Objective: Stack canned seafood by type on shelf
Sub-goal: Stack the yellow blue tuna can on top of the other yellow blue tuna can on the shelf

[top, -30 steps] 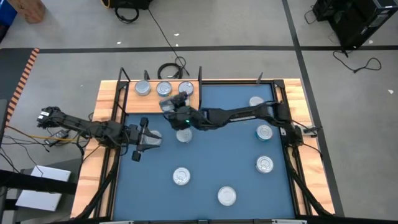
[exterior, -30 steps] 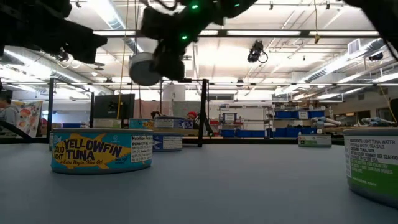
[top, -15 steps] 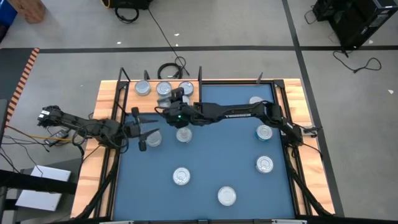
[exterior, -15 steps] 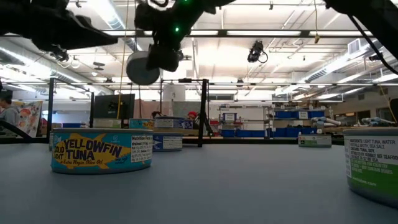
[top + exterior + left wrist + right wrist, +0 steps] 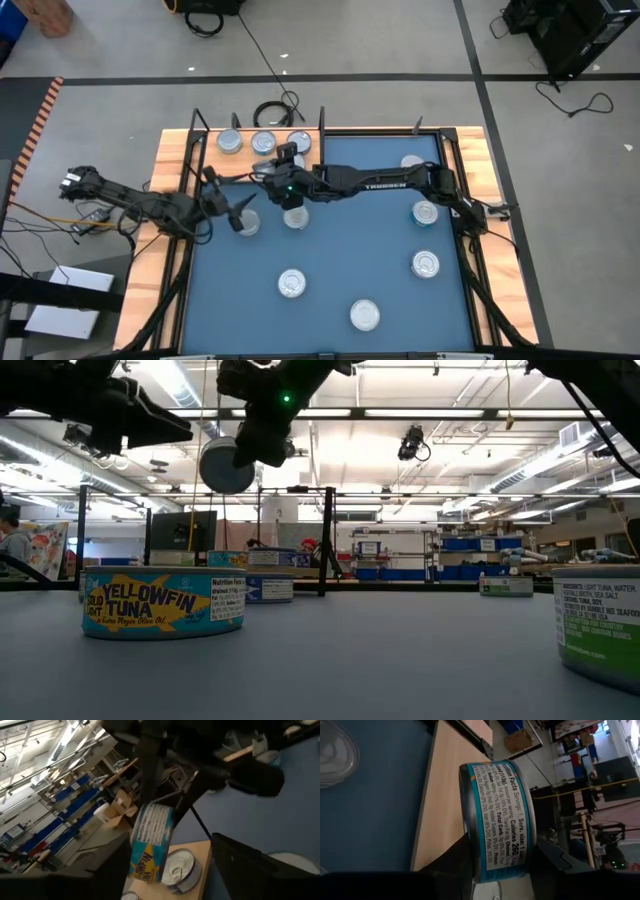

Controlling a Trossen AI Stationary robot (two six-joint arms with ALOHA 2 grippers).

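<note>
Silver tins point(image 5: 291, 284), four on shelf point(image 5: 210, 152)

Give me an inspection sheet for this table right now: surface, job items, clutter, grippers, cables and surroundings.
Surface: large blue mat on a light wooden table.
Job's things: four round silver tins on the light-brown wooden shelf board; seven more loose on the mat, among them a yellowfin tuna tin.
Clutter: nothing seen.
Grippers: right gripper holds a teal-labelled tin on edge, above the shelf's edge; left gripper open, over the mat's left side, holding nothing.
Cables: black coil on the floor behind the shelf.
Surroundings: grey floor, warehouse racking beyond the table.
</note>
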